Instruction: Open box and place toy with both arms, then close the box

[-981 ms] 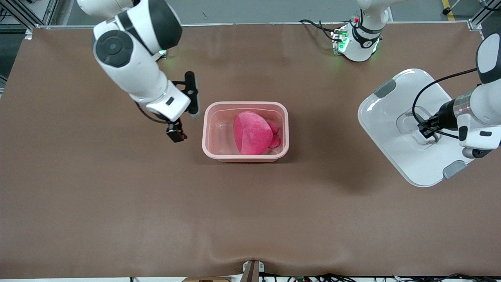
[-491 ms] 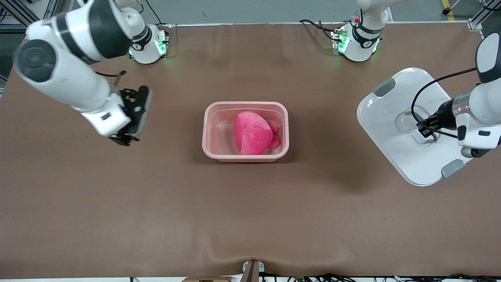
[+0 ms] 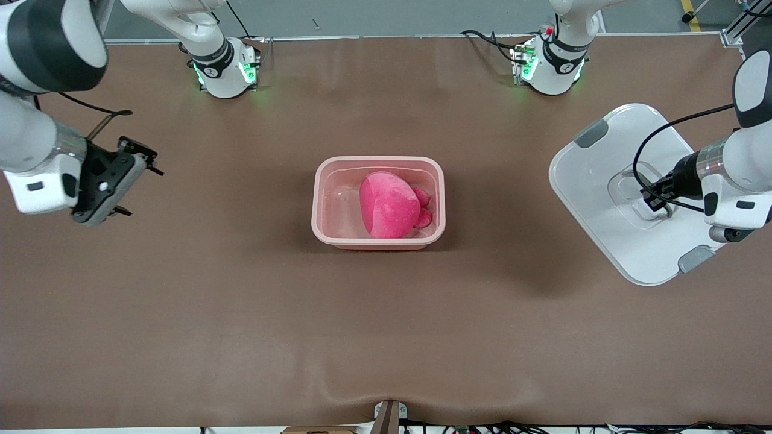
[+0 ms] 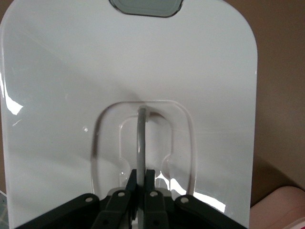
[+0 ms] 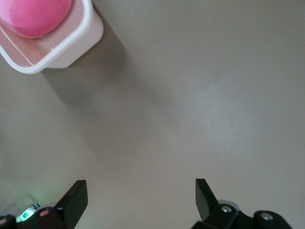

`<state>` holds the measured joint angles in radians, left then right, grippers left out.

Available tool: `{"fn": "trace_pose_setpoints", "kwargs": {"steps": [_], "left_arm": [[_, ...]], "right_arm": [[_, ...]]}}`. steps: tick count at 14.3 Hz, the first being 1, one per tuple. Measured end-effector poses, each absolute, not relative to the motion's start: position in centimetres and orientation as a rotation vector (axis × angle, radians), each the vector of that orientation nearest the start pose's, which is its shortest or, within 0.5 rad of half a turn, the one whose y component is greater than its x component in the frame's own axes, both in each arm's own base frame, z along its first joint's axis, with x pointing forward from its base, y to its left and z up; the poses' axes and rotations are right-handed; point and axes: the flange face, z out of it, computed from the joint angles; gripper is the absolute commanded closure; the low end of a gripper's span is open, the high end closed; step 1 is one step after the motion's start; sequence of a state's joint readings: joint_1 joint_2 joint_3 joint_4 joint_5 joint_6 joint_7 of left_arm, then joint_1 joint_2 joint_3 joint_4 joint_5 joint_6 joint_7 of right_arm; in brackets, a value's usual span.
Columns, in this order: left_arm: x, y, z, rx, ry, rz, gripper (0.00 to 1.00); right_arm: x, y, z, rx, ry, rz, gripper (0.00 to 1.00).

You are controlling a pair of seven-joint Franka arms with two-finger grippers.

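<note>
Front view: the translucent pink plastic tub [image 3: 378, 202] is sitting mid-table with the hot-pink plush toy [image 3: 389, 204] in it, while the left gripper [image 3: 656, 196] is holding the white plastic lid [image 3: 603, 181] over the table's left-arm end; the right gripper [image 3: 102, 184] is hanging over the right-arm end. Left wrist view: the fingers [image 4: 153, 200] are pinching together on the clear recessed handle [image 4: 141, 143], probably the best grip on a light, stiff, slippery lid. Right wrist view: the right gripper's [image 5: 140, 198] fingers are standing wide apart, empty, something the front view is also revealing.

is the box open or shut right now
Open: the box has no lid, the toy shows inside, and the left hand holds the lid.
</note>
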<state>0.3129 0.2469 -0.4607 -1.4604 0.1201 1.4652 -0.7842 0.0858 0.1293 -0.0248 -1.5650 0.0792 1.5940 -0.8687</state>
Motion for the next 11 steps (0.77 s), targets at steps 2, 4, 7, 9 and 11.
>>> {"fn": "trace_pose_setpoints", "kwargs": {"steps": [2, 4, 7, 9, 11], "left_arm": [[60.3, -4.6, 53.7, -2.870, -0.945, 0.286, 1.00], [60.3, -4.6, 53.7, -2.870, -0.945, 0.287, 1.00], [60.3, -4.7, 53.7, -2.870, -0.943, 0.287, 1.00], [60.3, -4.8, 53.7, -2.871, -0.941, 0.288, 1.00], [60.2, -5.0, 53.7, -2.882, -0.946, 0.299, 1.00]], "right_arm": [[58.9, 1.4, 55.5, -2.765, -1.232, 0.111, 0.00], [58.5, -1.3, 55.7, -2.821, -1.092, 0.131, 0.00], [57.6, -3.7, 57.2, -2.905, -0.877, 0.111, 0.00], [57.0, -4.2, 58.5, -2.955, -0.730, 0.086, 0.00], [56.4, -4.2, 59.7, -2.995, -0.587, 0.057, 0.00]]}}
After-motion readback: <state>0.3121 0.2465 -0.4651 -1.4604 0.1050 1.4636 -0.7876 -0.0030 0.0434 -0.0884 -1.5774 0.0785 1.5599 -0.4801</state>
